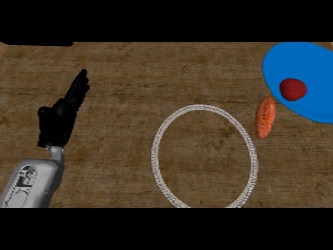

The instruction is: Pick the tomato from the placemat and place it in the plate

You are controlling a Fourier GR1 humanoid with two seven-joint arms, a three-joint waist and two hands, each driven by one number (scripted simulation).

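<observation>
1. Head view, looking steeply down at a brown wood-grain counter.
2. At about 9 o'clock, the left hand rises from its grey forearm, fingers straight and pointing toward 12 o'clock, holding nothing.
3. The right hand does not show.
4. The tomato, small, round and dark red, lies on the blue placemat at about 2 o'clock.
5. An orange carrot-like vegetable lies on the counter just beside the placemat's lower left edge, its long axis running roughly 12 to 6 o'clock.
6. The plate, seen as a pale ring-shaped rim with wood tone inside, sits near the centre toward 6 o'clock, just left of the vegetable and well apart from the hand.
</observation>
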